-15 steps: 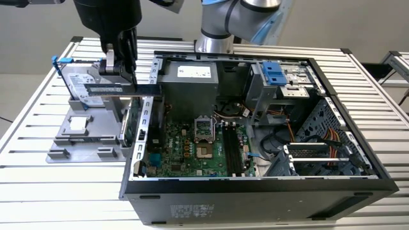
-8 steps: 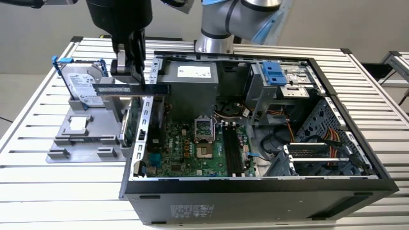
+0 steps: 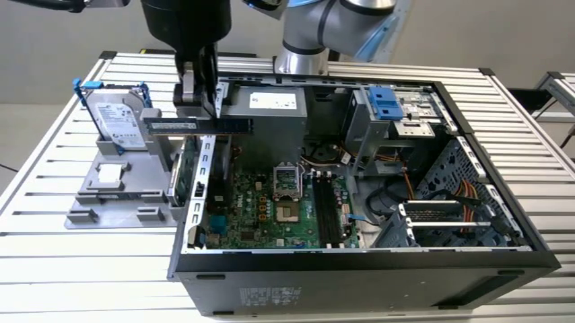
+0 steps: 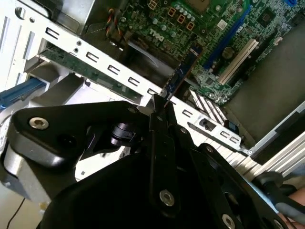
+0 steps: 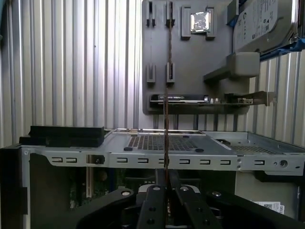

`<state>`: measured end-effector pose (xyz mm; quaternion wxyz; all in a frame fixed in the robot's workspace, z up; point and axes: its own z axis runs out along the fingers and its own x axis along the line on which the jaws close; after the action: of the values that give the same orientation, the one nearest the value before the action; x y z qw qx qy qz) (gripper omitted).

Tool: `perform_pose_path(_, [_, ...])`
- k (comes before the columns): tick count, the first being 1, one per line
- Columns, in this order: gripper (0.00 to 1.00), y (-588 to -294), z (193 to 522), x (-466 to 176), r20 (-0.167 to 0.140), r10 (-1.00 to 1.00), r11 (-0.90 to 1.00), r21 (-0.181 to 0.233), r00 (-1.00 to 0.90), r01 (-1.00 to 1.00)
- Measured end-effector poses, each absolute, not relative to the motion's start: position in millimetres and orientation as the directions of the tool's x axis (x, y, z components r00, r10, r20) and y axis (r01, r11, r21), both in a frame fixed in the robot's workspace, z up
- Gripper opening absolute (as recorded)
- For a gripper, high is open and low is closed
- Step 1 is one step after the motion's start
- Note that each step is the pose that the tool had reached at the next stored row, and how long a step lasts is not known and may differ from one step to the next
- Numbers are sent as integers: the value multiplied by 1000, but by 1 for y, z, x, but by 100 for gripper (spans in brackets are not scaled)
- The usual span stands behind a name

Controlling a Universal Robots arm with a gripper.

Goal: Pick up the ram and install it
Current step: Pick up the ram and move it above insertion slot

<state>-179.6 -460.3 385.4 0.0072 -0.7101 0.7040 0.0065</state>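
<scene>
Firstly, computer case (image 3: 359,276): lies open on its side on the slatted metal table (image 3: 36,269), with its dark outer wall closest to the exterior camera.
Motherboard (image 3: 260,215): flat on the floor of the case, green, just inside that near wall.
Memory slots (image 3: 328,215): long black strips on the motherboard, near the middle of the case; nothing is seated in them.
Grey holder (image 3: 117,192): on the table just outside the case's wall on the exterior view's left.
Expansion card (image 5: 181,98): stands on edge in the holder, on the side closest to the case.
Ram (image 3: 202,125): off the holder and in the air, level and crosswise above that same case wall, well apart from the slots. Both wrist views show it edge-on as a thin strip (image 5: 166,124) reaching out over the case rim (image 4: 183,71).
Gripper (image 3: 196,116): clamped on the ram, with the black fingers (image 5: 153,200) pinching its upper edge about mid-length from both faces.
Hard drive (image 3: 121,124): upright in a blue frame at the holder's far end, beside the case and beyond the ram.
Power supply (image 3: 269,101): grey box in the far corner of the case.
Arm (image 3: 324,33): rises behind the case's far wall.
</scene>
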Motion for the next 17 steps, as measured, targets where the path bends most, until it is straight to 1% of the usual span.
perform_pose_path(17, [0,-460,385,-148,-19,-1000,-9,-1,9,-1000])
